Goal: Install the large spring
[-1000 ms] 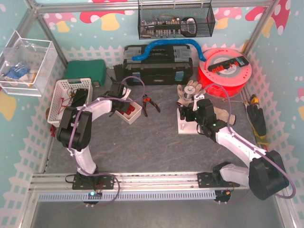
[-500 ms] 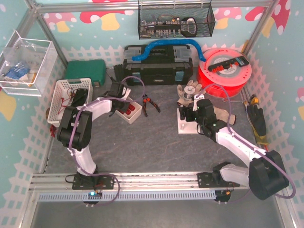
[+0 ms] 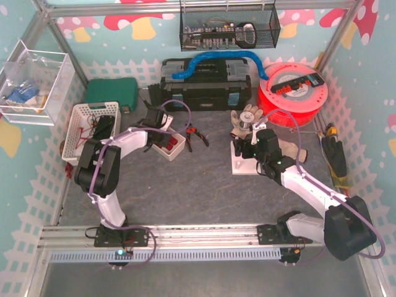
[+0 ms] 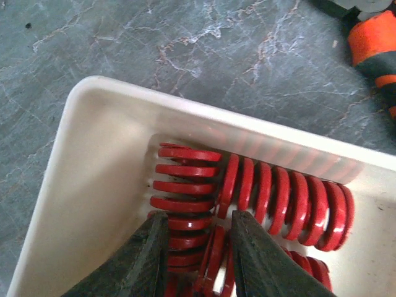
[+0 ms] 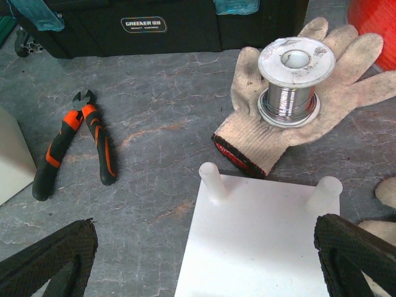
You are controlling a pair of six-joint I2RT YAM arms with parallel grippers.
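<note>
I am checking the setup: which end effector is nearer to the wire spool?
Right. The right end effector is just before the wire spool; the left end effector is inside the spring bin.

Orange-black pliers (image 5: 77,145) on grey tabletop; wire spool (image 5: 295,80) standing on knit glove (image 5: 297,124); black toolbox (image 5: 142,25) behind.

Both arms are built of glossy white link shells joined by bulky black joint housings. The left arm (image 3: 102,170) and the right arm (image 3: 309,192) each carry a thin purple cable that loops loosely along the links. Their black bases sit on a silver aluminium rail (image 3: 204,236) with black mounting blocks. The left gripper (image 4: 195,260) has smooth, dark grey, wedge-shaped fingers. The right gripper (image 5: 204,260) has black fingers (image 5: 49,260) with a finely pebbled, rubbery texture and rounded edges.
</note>
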